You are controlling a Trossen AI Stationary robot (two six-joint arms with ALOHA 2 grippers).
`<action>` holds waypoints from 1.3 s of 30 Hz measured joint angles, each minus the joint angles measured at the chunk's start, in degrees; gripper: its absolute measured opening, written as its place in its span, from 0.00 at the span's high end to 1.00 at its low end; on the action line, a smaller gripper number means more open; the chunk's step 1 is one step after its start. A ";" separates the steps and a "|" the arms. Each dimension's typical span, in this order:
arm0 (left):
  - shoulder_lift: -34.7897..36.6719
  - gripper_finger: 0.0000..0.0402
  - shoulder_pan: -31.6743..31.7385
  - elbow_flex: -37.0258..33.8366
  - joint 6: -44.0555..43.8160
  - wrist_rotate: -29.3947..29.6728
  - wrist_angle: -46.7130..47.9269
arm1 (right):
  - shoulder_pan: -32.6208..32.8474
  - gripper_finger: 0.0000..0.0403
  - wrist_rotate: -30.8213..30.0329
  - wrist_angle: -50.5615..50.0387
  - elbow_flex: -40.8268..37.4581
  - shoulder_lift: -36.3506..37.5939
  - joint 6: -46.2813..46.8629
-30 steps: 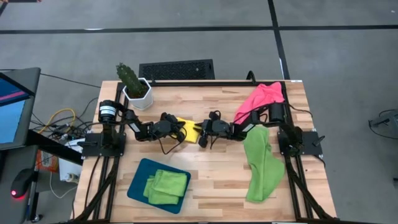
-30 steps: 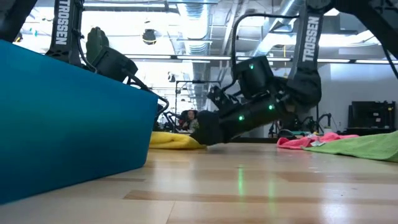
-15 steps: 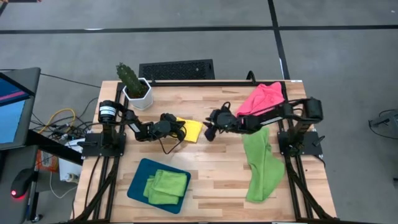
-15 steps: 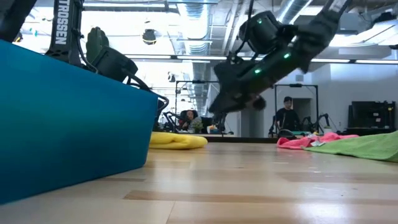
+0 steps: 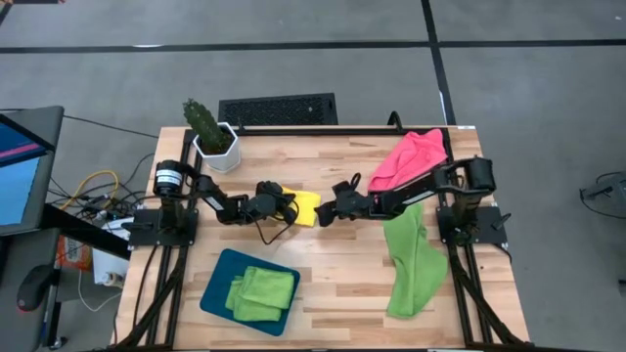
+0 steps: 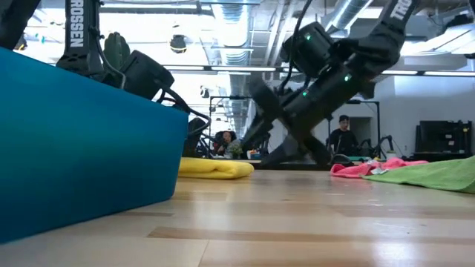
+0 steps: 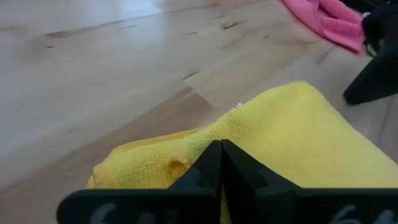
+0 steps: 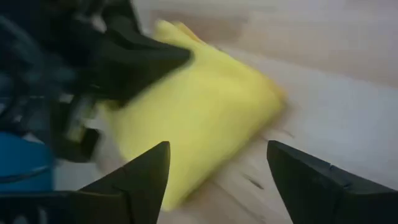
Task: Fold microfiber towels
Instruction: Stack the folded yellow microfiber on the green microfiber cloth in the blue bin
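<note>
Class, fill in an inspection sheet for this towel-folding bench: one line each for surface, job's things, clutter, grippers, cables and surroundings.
Surface: wooden table.
Job's things: yellow towel folded mid-table; pink towel bunched at the far right corner; lime green towel spread along the right side; folded green towels on the teal tray.
Clutter: potted cactus at the far left corner.
Grippers: left gripper shut, at the yellow towel's edge; right gripper open beside the yellow towel, holding nothing.
Cables: loose wires left of the table.
Surroundings: grey floor; monitor at left; a person stands far behind.
</note>
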State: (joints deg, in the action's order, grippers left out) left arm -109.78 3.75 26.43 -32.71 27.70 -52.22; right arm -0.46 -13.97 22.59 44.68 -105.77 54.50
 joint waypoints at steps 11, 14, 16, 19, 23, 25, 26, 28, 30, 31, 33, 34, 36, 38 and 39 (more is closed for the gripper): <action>-0.02 1.00 -0.07 0.03 -0.22 0.94 0.08 | -0.02 0.27 0.01 5.23 6.29 -9.17 5.47; -0.04 1.00 -0.09 0.03 -0.22 1.08 0.16 | -0.01 0.27 0.55 4.66 9.79 -11.25 4.65; -0.04 1.00 -0.09 0.03 -0.19 1.13 0.24 | -0.01 0.27 1.42 4.46 11.65 -12.38 3.96; -0.04 1.00 -0.09 0.03 0.64 1.25 0.27 | 0.03 0.30 1.94 2.48 13.46 -12.79 4.55; -0.04 1.00 -0.09 0.02 3.08 1.85 0.37 | 0.37 0.41 1.63 -1.53 13.75 -12.02 4.70; 0.05 1.00 -0.08 0.01 4.85 2.04 0.45 | 0.50 0.51 1.62 -3.07 13.75 -11.74 4.75; 0.51 1.00 0.00 -0.03 5.78 2.02 0.85 | 0.61 0.56 1.55 -3.46 13.77 -11.72 4.64; 1.52 1.00 0.04 -0.15 7.42 1.64 1.40 | 0.93 0.68 1.32 -3.94 13.77 -11.70 4.29; 3.42 1.00 0.04 -0.23 8.78 1.13 2.21 | 1.28 0.80 1.24 -4.18 13.77 -11.65 4.01; 4.61 1.00 0.04 -0.23 9.57 0.93 3.08 | 1.41 0.86 1.24 -4.24 13.76 -11.65 3.49; 7.59 1.00 0.10 -0.21 11.36 0.84 5.65 | 1.62 0.93 1.22 -4.30 13.75 -11.65 2.45; 9.83 1.00 0.11 -0.24 12.23 0.90 8.26 | 1.68 0.93 1.20 -4.17 13.72 -11.65 2.42; 14.92 1.00 0.11 -0.19 13.38 0.93 13.76 | 1.66 0.93 1.27 -4.14 13.69 -11.41 2.71; 21.63 1.00 0.11 -0.21 14.77 1.04 21.27 | 1.63 0.90 1.24 -3.99 13.57 -10.60 3.19; 25.47 1.00 0.11 -0.21 15.46 1.24 25.50 | 1.69 0.90 1.24 -2.96 13.67 -10.56 3.25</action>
State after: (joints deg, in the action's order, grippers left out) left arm -84.31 3.86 26.22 -17.25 28.94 -26.73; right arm 1.22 -12.74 19.63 58.36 -116.33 57.75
